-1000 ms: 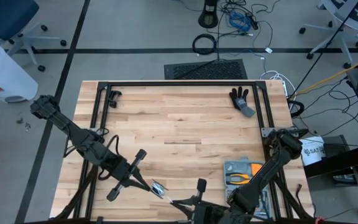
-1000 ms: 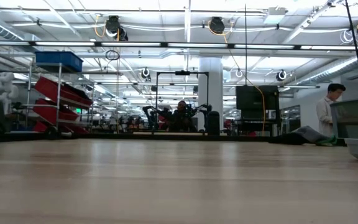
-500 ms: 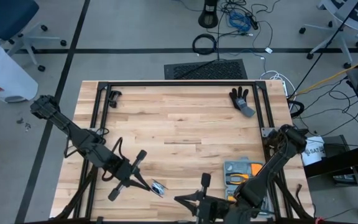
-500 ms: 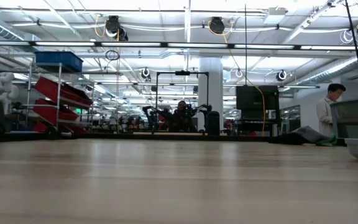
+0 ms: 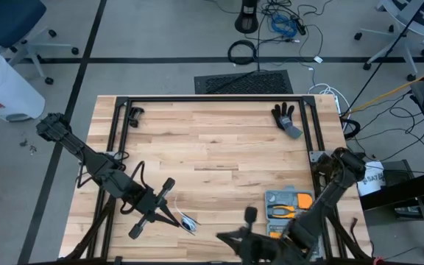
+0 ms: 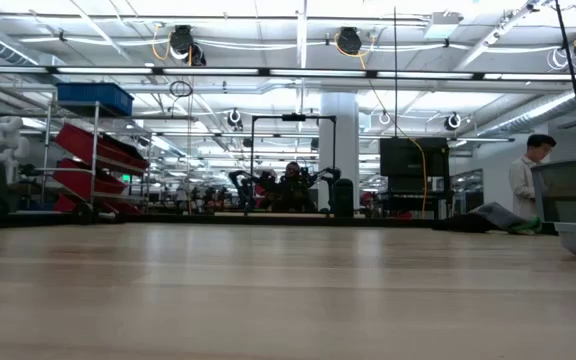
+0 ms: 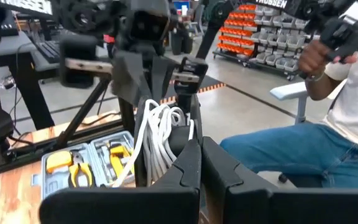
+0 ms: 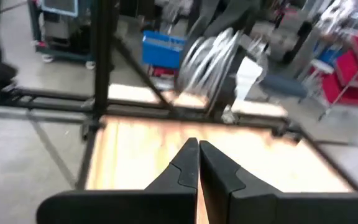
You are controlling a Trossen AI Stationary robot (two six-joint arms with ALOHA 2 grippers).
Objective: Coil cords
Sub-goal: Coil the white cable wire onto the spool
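The white cord [image 7: 159, 134] is wound in several loops on a small black reel [image 5: 190, 223]. My left gripper [image 5: 177, 218] holds the reel up over the table's near edge, left of the middle. In the left wrist view the shut fingers [image 7: 188, 171] meet just below the coil. My right gripper [image 5: 221, 237] is shut on nothing and points at the reel from the table's right, a short gap away. The right wrist view shows the coil [image 8: 205, 57] ahead of its shut fingertips [image 8: 198, 152]. My left gripper pinches the reel's black body [image 7: 180, 142] at the rim nearest the fingers, between its two fingers. The fingers lie nearly level, coming from the table's left. The reel stands on edge, with the cord loops beside and beyond the fingertips, clear of the tabletop.
An open grey case of orange and yellow pliers [image 5: 289, 206] lies near the table's near right corner, under my right arm. A black glove [image 5: 285, 116] lies at the far right and a small black clip [image 5: 133, 114] at the far left. A seated person [image 7: 328, 143] is beyond the near edge.
My right gripper has drawn back from the reel toward the table's right edge and rolled a little, staying shut. A gap now lies between it and the coil. My left gripper and the reel have stayed in place.
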